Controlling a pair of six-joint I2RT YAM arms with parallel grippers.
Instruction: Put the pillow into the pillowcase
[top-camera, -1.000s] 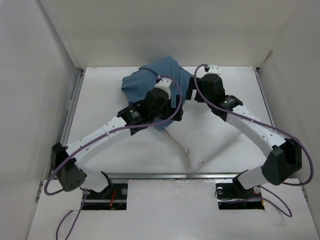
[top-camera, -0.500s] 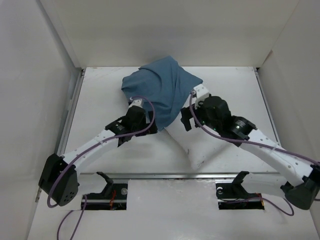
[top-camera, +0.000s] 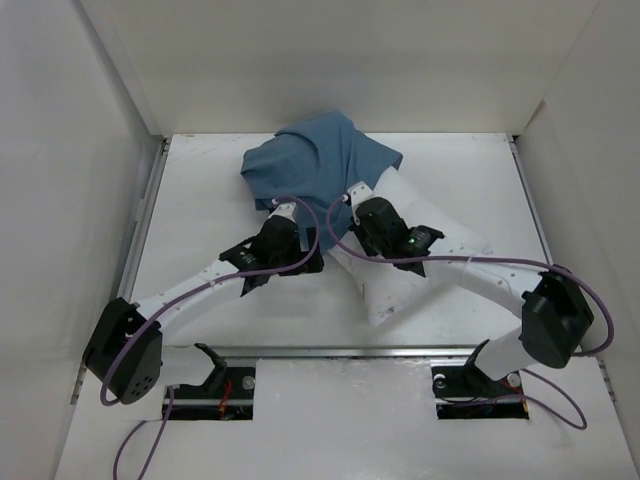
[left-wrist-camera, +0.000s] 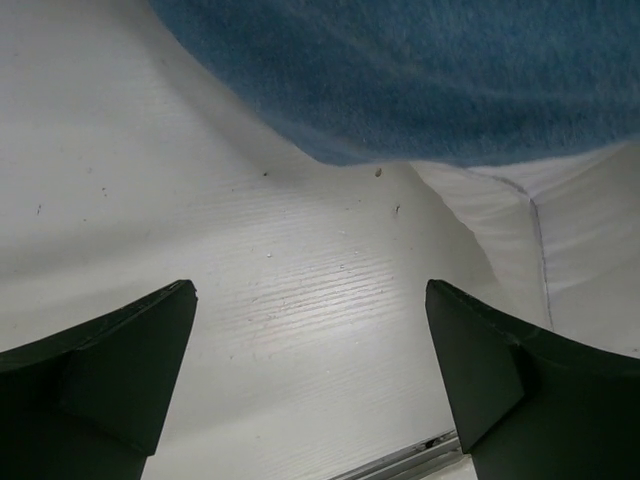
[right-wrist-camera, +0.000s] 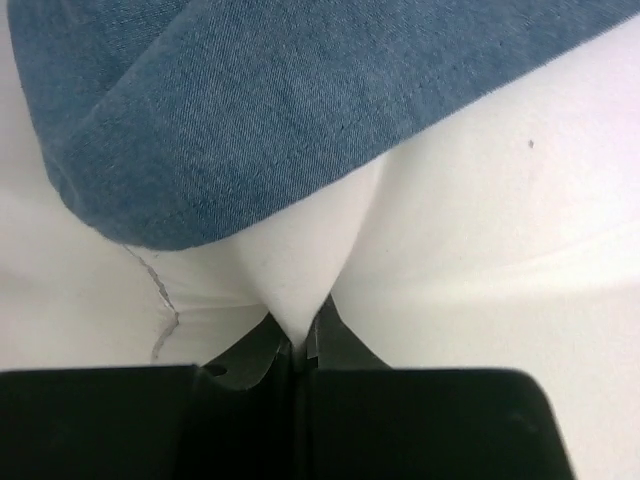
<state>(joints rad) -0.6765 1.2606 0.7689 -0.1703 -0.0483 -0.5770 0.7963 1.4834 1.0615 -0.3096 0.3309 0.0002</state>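
The slate-blue pillowcase (top-camera: 320, 165) lies bunched at the back of the table, over the far end of the white pillow (top-camera: 410, 285). My right gripper (top-camera: 362, 228) sits on the pillow just below the pillowcase hem. In the right wrist view this gripper (right-wrist-camera: 305, 335) is shut on a pinched fold of the pillow (right-wrist-camera: 480, 220), with the pillowcase (right-wrist-camera: 260, 100) just beyond. My left gripper (top-camera: 300, 258) hangs open over bare table left of the pillow. Its wrist view shows the gripper (left-wrist-camera: 310, 300) holding nothing, the pillowcase (left-wrist-camera: 420, 70) ahead and the pillow (left-wrist-camera: 570, 250) to the right.
White walls (top-camera: 110, 120) close in the table (top-camera: 200, 200) on the left, back and right. A metal rail (top-camera: 330, 351) runs along the near edge, in front of both arm bases.
My right arm swung left and down onto the pillow and its jaws shut on a fold of it. The left gripper pulled back off the pillowcase and stayed open.
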